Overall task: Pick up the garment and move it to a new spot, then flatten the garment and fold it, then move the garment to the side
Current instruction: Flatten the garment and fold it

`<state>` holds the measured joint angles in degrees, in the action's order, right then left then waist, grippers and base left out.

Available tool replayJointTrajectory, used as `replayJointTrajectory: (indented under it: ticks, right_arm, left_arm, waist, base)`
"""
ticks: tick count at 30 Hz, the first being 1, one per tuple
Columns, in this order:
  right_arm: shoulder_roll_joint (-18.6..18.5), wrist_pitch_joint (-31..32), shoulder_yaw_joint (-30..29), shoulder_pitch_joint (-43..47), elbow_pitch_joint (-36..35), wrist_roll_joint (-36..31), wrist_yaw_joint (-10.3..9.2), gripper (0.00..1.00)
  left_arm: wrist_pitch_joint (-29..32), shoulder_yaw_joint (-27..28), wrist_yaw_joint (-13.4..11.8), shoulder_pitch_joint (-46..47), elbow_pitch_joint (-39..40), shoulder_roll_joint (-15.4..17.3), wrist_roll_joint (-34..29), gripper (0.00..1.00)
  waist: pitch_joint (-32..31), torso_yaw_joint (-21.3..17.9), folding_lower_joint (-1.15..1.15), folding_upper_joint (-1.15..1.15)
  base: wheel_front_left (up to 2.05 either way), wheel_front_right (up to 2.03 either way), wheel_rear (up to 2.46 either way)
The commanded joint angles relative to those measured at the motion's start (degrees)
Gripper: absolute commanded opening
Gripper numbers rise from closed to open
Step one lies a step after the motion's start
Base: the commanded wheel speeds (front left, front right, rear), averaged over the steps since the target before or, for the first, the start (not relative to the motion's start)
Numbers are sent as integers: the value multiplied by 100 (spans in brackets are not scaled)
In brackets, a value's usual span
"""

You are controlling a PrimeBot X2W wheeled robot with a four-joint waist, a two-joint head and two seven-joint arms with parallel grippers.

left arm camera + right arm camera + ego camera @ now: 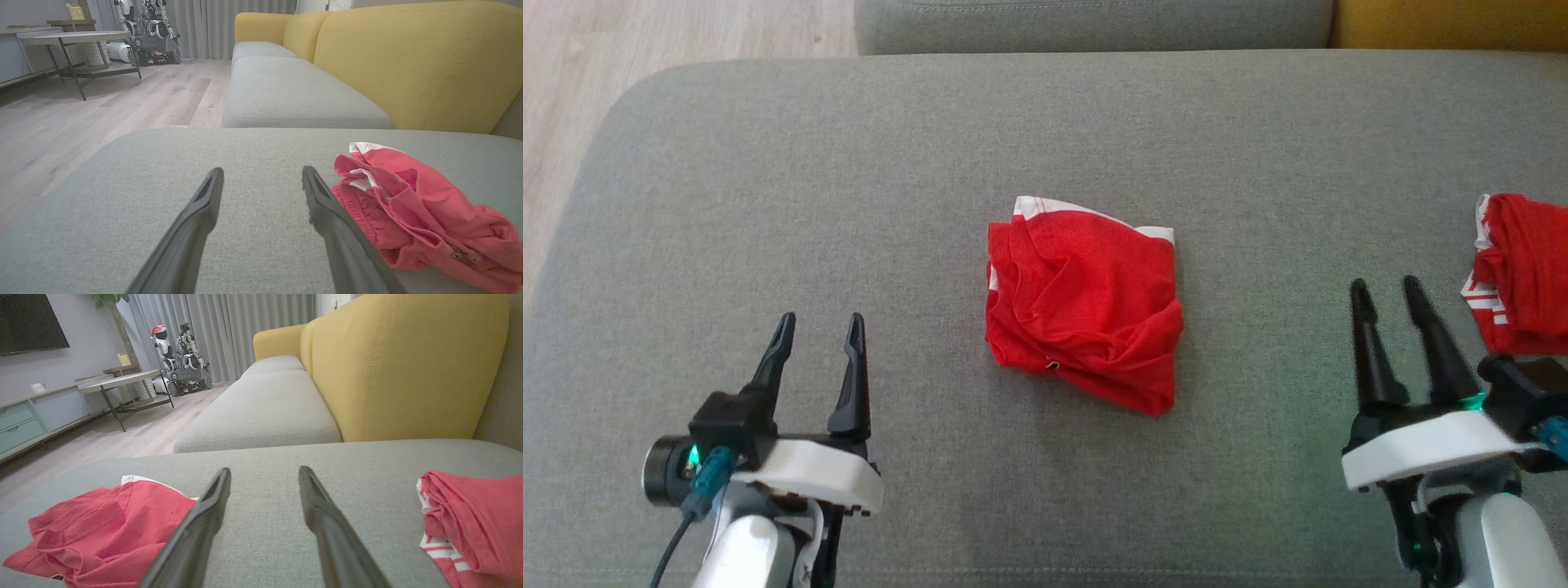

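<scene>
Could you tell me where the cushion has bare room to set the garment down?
Bare: the cushion left of the middle garment, and the strip between that garment and the right pincer. Crowded: the right edge, by the right garment.

**Red garment (1083,306) bunched up mid-cushion**

It lies crumpled in a loose, roughly square heap at the middle of the grey cushion (768,204). White trim peeks out along its far edge, and soft folds ripple across the top.
</scene>
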<state>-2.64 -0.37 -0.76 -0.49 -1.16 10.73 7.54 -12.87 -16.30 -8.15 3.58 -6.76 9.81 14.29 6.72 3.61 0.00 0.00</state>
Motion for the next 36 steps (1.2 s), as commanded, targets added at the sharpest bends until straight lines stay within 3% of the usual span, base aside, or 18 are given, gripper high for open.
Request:
replayJointTrajectory:
  ticks: [1, 5, 13, 25, 36]
  right_arm:
    - [-24, 27, 142, -168, -122, 55, -5, 0]
    - [-24, 5, 492, -518, 251, 146, -5, 0]
    - [-24, -241, 1820, -1630, 1578, 738, -5, 0]
    - [-24, -671, 2691, -2673, 3707, 1432, -5, 0]
    - [-24, -898, 3903, -3124, 4341, 2209, -5, 0]
  left_arm:
    - [-17, 159, -42, 213, 206, 107, 10, 100]
    - [-26, 115, -25, 294, 200, 91, 14, 100]
    - [-70, -42, 59, 556, 105, -28, 21, 100]
    - [-163, -155, 144, 780, -122, -190, 46, 100]
    - [-202, -145, 177, 846, -263, -237, 48, 100]
  waist:
    - [18, 10, 0, 0]
    - [91, 76, 0, 0]
    - [329, 412, 0, 0]
    - [572, 863, 0, 0]
    - [595, 971, 0, 0]
  base:
    - [0, 0, 0]
    - [0, 0, 0]
    - [0, 0, 0]
    - [0, 0, 0]
    - [0, 0, 0]
